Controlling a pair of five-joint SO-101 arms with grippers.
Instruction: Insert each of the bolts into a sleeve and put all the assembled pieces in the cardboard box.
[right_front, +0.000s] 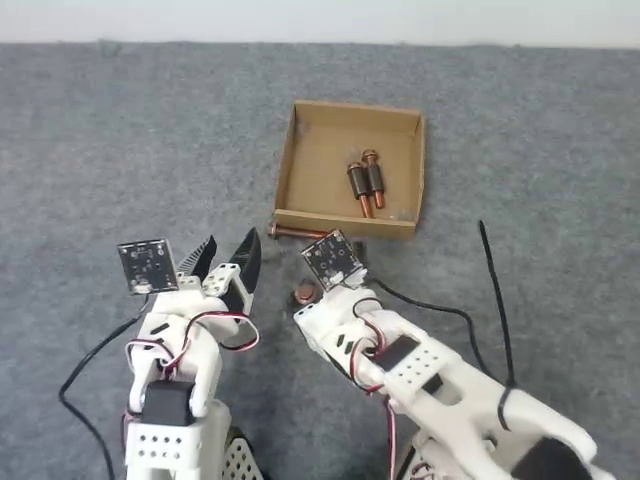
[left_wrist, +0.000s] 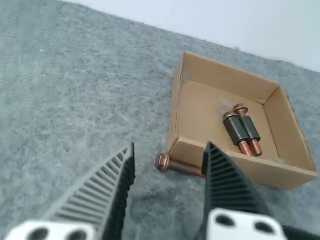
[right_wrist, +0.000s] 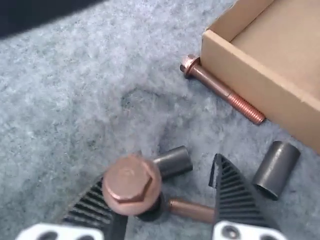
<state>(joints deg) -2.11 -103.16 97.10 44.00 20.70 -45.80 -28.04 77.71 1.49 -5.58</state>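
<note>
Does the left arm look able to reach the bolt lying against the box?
Probably yes: the left gripper is open, with bare carpet up to the bolt, though the box crowds it.

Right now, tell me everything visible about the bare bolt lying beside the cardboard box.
The bolt is copper-coloured metal: flanged hex head, long shank, threaded tip. It carries no sleeve. It lies flat on the grey carpet along the outer wall of the cardboard box, close enough that contact is unclear. Nothing holds it.
</note>
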